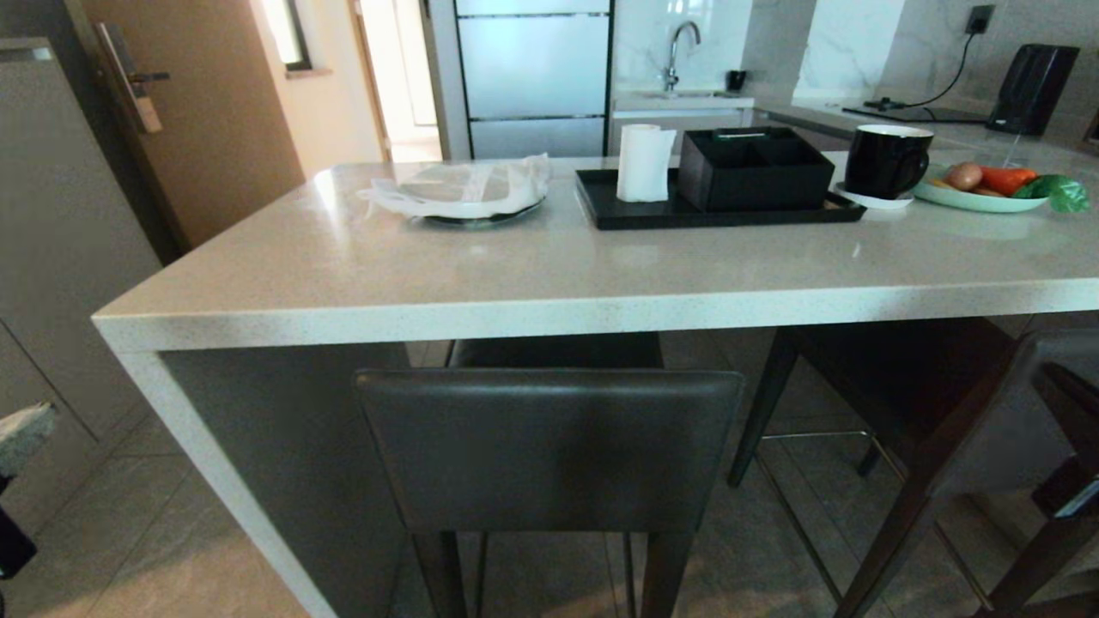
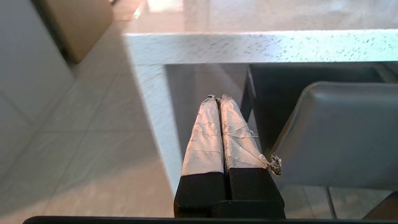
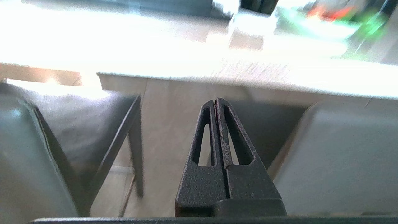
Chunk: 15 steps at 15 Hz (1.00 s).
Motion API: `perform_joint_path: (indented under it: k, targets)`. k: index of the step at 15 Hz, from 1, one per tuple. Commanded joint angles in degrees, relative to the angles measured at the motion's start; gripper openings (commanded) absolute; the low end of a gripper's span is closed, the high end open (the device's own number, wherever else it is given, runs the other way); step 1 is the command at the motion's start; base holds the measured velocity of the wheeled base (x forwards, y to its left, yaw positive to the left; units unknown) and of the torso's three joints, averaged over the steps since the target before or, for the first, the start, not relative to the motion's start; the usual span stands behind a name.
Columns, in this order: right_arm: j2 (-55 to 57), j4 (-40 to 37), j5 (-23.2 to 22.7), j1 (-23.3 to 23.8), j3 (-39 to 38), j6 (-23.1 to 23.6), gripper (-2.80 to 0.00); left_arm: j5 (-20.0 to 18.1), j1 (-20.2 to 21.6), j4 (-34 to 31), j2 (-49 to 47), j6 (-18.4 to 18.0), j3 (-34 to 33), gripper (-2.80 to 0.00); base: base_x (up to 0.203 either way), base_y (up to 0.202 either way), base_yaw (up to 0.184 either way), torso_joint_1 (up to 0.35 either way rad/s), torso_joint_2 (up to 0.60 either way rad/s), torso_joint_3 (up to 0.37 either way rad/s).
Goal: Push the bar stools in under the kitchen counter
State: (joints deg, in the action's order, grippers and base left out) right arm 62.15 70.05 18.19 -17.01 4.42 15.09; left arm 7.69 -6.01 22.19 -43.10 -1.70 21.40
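Head view: a long pale stone worktop [image 1: 549, 283] with a thick speckled edge fills the middle. On it sit a black tray [image 1: 721, 213], a paper roll [image 1: 644, 163], a black mug [image 1: 887, 160] and a plate of vegetables [image 1: 1000, 189]. One bar stool [image 1: 549, 446], dark grey leather with a low padded backrest, stands tucked at the worktop's edge, seat mostly beneath it. A second stool [image 1: 910, 386] to its right stands angled, slim dark legs and metal footrest showing.

Left wrist view: the left hand [image 2: 219, 98], fingers wrapped in pale tape and pressed together, empty, sits just beside the first stool's backrest.

Right wrist view: the right hand [image 3: 216, 101], fingers closed on nothing, points between the two stools.

The first stool looks nearly done; the next move would likely be pressing the angled stool squarely inward.
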Motion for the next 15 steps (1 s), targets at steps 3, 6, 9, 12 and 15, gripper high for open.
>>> perform_joint_path:
  k: [3,6,9,12,15]
  targets:
    - [-20.9,-15.8,-0.4,7.5,2.8,2.4,-2.80,-0.1,3.9,-6.7,12.5,-1.2,-0.1,-2.80,0.000,0.000,0.000,0.000,0.00,0.000]
    - [-30.3,-32.5,-1.8,10.5,8.9,4.2,-2.80,-2.8,5.4,-7.8,15.8,-3.1,0.1,-2.80,0.000,0.000,0.000,0.000,0.00,0.000]
    - [-37.5,-48.9,-2.7,11.2,17.8,4.7,-2.80,-3.1,6.1,-10.6,18.8,-6.0,0.7,-2.80,0.000,0.000,0.000,0.000,0.00,0.000]
    - [-45.8,-60.1,-3.8,14.4,20.2,5.0,-2.80,-3.0,6.9,-17.6,22.6,-6.6,2.9,-2.80,0.000,0.000,0.000,0.000,0.00,0.000]
    - [-54.1,-72.7,-7.0,17.2,21.5,5.4,-2.80,-7.9,7.9,-20.6,29.8,-7.0,-0.8,-2.80,0.000,0.000,0.000,0.000,0.00,0.000]
